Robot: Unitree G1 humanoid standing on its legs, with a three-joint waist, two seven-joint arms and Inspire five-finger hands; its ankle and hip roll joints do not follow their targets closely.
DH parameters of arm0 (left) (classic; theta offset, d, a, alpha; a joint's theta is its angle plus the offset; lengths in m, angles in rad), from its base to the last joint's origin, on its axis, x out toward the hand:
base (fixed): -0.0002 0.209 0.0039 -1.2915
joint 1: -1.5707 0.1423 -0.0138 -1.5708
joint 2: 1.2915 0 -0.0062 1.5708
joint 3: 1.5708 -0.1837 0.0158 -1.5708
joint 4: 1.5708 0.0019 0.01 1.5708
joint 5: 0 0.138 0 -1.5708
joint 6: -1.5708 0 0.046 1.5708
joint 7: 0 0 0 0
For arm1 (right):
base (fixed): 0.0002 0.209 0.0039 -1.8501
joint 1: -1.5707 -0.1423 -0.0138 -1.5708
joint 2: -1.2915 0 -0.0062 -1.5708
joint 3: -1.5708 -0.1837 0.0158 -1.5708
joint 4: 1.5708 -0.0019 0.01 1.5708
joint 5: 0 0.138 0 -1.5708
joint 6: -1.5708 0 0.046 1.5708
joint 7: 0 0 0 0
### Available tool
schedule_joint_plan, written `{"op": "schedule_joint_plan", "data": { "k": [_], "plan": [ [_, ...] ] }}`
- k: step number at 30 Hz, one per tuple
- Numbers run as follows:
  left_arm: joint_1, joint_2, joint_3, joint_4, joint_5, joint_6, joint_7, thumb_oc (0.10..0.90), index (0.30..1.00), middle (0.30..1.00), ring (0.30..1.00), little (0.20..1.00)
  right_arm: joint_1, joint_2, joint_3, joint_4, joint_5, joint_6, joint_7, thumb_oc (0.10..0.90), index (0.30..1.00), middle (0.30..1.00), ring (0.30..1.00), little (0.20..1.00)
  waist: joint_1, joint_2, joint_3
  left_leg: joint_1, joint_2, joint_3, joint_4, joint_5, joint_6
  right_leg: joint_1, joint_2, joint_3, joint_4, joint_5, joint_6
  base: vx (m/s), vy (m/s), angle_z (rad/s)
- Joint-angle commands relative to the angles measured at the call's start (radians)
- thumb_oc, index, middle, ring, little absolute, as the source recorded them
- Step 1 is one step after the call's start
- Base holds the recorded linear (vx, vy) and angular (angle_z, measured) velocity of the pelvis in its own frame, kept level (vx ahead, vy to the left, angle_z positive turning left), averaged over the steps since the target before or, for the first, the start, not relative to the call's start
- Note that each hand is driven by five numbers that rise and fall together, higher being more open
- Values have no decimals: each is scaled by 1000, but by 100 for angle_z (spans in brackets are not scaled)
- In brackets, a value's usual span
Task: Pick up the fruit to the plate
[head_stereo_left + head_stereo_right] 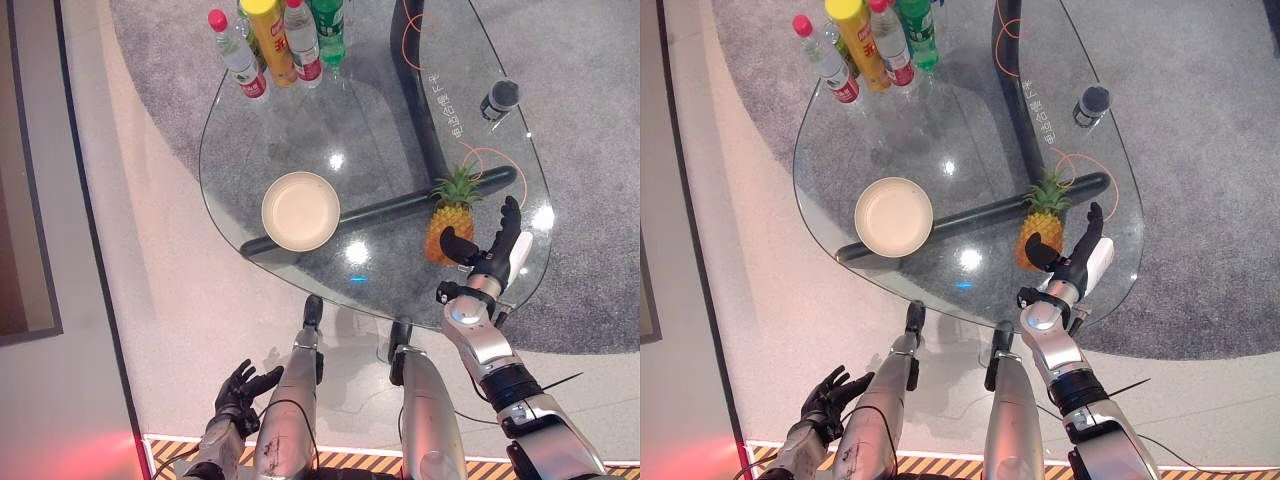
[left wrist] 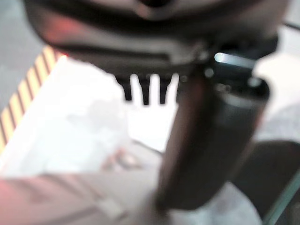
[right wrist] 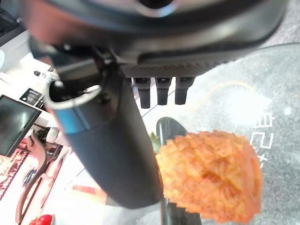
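While the orange pineapple with its green leafy crown (image 1: 449, 222) lies untouched on the clear glass tabletop (image 1: 300, 130), well to the right of the round cream plate (image 1: 300, 211), I judge the task barely begun: grasp, lift and transfer all remain. My right hand (image 1: 490, 250) sits just beside the pineapple on the side away from the plate, fingers straight, thumb spread toward the fruit, holding nothing; my left hand (image 1: 238, 392) hangs relaxed and empty, low and nearer me than the plate. Its long axis looks about flat along the table, crown pointing away from me.
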Motion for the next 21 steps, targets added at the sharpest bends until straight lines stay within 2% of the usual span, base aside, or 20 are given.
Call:
{"op": "schedule_joint_plan", "data": {
  "k": [1,6,12,16,21],
  "plan": [
    [30,-8,-11,-33,-8,-17,20,800,900,900,900,900,-65,-34,0,-98,-8,-39,-34,800,900,900,900,900,-10,-47,-1,14,-158,87,91,-142,106,46,86,50,-221,177,-32,2,36,-2],
    [27,-9,-26,-45,-19,-26,19,800,900,900,900,900,-70,-16,11,-56,40,-52,-60,800,900,900,900,900,-7,-40,-1,-6,-156,90,90,-136,105,20,83,46,-211,180,-27,0,0,0],
    [22,-13,-50,-59,-28,-28,28,800,900,900,900,900,-101,4,13,8,172,-97,1,800,900,900,900,900,3,-31,-1,-28,-161,87,89,-130,105,-8,81,43,-202,184,-27,0,0,0],
    [22,-11,-59,-59,-40,-33,27,800,900,900,900,900,-121,16,10,34,263,-87,35,800,900,900,900,900,7,-25,-1,-39,-162,85,88,-126,102,-22,79,38,-198,185,-29,0,0,0],
    [21,-12,-69,-64,-49,-42,21,800,900,900,900,900,-142,25,2,100,313,-68,16,800,900,900,900,900,16,-19,-1,-49,-162,85,86,-123,103,-35,77,30,-194,186,-31,0,0,0]
  ]
}}
